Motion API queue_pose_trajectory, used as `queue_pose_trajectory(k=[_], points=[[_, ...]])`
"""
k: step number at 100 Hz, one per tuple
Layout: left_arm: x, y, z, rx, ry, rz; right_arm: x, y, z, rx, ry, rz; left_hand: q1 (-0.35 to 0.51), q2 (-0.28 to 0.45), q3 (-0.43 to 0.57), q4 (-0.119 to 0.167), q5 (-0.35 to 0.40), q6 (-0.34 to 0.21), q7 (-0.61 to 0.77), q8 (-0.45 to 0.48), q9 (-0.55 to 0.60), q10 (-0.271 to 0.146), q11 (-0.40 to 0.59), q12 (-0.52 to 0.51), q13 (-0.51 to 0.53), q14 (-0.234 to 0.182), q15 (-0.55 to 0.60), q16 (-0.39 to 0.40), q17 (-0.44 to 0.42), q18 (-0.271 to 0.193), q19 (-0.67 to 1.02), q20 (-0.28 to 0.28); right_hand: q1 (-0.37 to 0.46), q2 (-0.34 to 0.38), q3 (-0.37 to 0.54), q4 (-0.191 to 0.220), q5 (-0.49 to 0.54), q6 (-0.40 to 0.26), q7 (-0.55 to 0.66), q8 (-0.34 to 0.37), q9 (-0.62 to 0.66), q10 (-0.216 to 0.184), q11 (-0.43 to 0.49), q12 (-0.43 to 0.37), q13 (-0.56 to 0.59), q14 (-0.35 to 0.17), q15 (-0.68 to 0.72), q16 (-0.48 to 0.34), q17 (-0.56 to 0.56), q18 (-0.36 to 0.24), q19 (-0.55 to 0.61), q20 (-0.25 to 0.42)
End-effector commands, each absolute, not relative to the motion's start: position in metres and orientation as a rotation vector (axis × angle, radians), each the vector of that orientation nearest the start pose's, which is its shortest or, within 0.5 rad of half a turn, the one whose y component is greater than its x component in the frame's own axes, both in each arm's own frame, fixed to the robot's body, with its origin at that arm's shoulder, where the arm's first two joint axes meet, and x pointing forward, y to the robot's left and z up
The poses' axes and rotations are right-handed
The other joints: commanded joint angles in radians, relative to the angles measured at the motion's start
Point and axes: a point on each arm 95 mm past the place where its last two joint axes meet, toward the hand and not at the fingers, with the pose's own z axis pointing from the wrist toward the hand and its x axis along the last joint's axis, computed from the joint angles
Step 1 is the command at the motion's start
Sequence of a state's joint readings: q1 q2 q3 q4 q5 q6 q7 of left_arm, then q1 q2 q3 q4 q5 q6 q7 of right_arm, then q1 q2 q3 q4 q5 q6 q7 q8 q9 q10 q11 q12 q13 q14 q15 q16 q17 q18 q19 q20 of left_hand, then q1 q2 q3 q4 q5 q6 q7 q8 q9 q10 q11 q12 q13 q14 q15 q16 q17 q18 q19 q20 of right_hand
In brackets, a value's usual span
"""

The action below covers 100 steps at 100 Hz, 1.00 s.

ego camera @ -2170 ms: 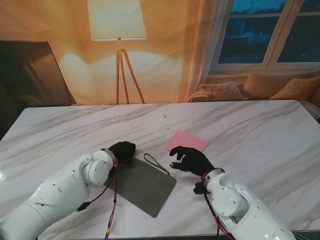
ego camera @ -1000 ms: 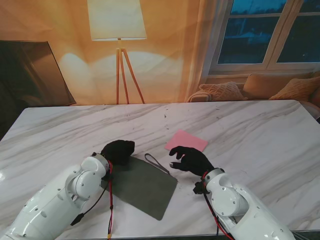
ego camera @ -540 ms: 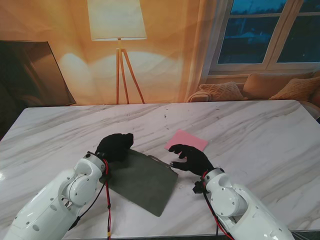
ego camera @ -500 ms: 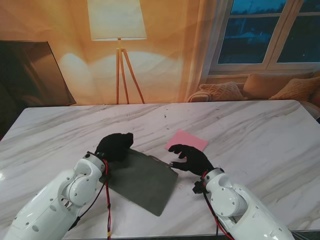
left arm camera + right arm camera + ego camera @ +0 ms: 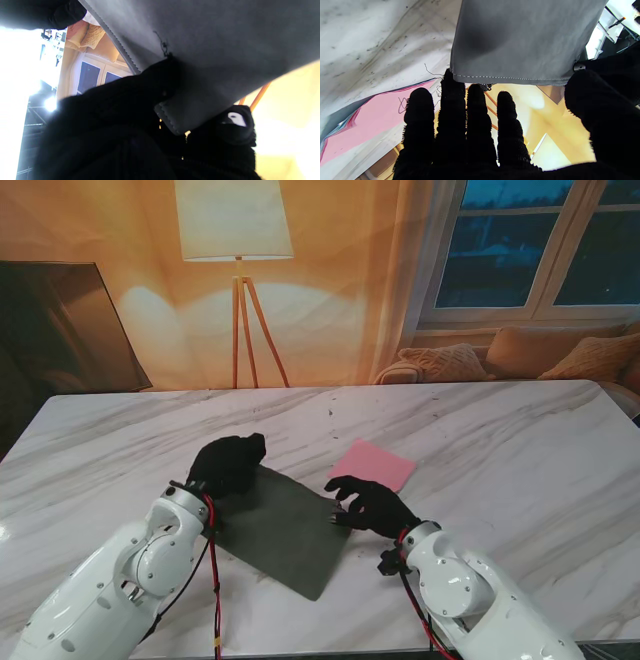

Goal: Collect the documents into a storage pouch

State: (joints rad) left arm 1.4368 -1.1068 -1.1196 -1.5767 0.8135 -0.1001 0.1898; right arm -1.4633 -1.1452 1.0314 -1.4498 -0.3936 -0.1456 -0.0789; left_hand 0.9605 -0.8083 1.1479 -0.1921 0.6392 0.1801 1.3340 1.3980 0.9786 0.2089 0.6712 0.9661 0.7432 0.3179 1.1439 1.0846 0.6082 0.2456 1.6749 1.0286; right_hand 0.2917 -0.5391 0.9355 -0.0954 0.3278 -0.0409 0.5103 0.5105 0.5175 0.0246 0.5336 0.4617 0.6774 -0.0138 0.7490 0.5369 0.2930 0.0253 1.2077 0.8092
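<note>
You are looking at a home living room: beyond the marble tabletop [image 5: 520, 450] a tripod floor lamp [image 5: 238, 270] glows against a warm curtain [image 5: 340, 300], and to the lamp's right a cushioned sofa [image 5: 500, 358] sits under a dark window [image 5: 540, 240].
</note>
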Motion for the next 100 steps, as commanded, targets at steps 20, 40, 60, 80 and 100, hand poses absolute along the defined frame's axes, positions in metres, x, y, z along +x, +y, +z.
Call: queue_pose_trajectory(k=[20, 40, 60, 80, 100], points=[[0.424, -0.044, -0.264, -1.095, 1.259, -1.897, 0.397, 0.066, -0.360, -1.917, -1.519, -2.246, 0.065, 0.026, 0.056, -0.006, 0.006, 0.009, 0.026, 0.036, -0.009, 0.001, 0.016, 0.022, 0.070, 0.066, 0.079, 0.018, -0.052, -0.100, 0.009, 0.036, 0.028, -0.109, 0.108, -0.032, 0.130, -0.092, 0.062, 0.002, 0.109, -0.001, 0.061, 0.057, 0.127, -0.033, 0.208, 0.075, 0.091, 0.005, 0.149, 0.027], [0.420, -0.045, -0.262, -1.090, 1.230, -1.925, 0.397, 0.071, -0.360, -1.895, -1.495, -2.296, 0.066, 0.026, 0.056, -0.006, 0.008, 0.010, 0.024, 0.040, -0.010, 0.019, 0.013, 0.026, 0.070, 0.065, 0.082, 0.018, -0.051, -0.101, 0.007, 0.043, 0.107, -0.177, 0.227, -0.052, 0.314, -0.160, 0.122, 0.026, 0.258, -0.013, 0.126, 0.098, 0.231, -0.058, 0.326, 0.097, 0.196, 0.005, 0.244, 0.010], [0.418, -0.045, -0.262, -1.075, 1.226, -1.936, 0.396, 0.075, -0.360, -1.880, -1.479, -2.313, 0.064, 0.028, 0.055, -0.007, 0.007, 0.007, 0.024, 0.042, -0.011, 0.000, 0.012, 0.028, 0.069, 0.061, 0.082, 0.017, -0.053, -0.102, 0.004, 0.045, 0.254, -0.224, 0.246, -0.198, 0.425, -0.210, 0.380, -0.166, 0.433, -0.017, 0.184, 0.194, 0.343, -0.075, 0.429, 0.097, 0.304, 0.003, 0.349, -0.037], [0.417, -0.043, -0.261, -1.054, 1.197, -1.950, 0.397, 0.078, -0.358, -1.866, -1.455, -2.372, 0.057, 0.060, 0.009, -0.021, -0.017, -0.008, 0.005, 0.010, -0.037, -0.010, -0.032, 0.001, 0.026, 0.063, -0.006, -0.009, -0.118, -0.078, -0.076, 0.026, 0.419, -0.190, 0.255, -0.182, 0.604, -0.210, 0.507, -0.241, 0.520, -0.009, 0.172, 0.218, 0.447, -0.092, 0.525, 0.097, 0.413, -0.007, 0.464, -0.046], [0.414, -0.038, -0.261, -1.085, 1.189, -1.942, 0.403, 0.073, -0.350, -1.842, -1.448, -2.491, -0.033, 0.137, -0.091, -0.030, -0.133, 0.010, -0.017, -0.198, -0.116, 0.011, -0.164, -0.027, -0.111, 0.048, -0.144, -0.121, -0.279, -0.008, -0.250, -0.046, 0.470, -0.167, 0.244, -0.171, 0.679, -0.209, 0.521, -0.238, 0.531, -0.011, 0.185, 0.215, 0.466, -0.095, 0.572, 0.097, 0.433, -0.011, 0.508, -0.048]])
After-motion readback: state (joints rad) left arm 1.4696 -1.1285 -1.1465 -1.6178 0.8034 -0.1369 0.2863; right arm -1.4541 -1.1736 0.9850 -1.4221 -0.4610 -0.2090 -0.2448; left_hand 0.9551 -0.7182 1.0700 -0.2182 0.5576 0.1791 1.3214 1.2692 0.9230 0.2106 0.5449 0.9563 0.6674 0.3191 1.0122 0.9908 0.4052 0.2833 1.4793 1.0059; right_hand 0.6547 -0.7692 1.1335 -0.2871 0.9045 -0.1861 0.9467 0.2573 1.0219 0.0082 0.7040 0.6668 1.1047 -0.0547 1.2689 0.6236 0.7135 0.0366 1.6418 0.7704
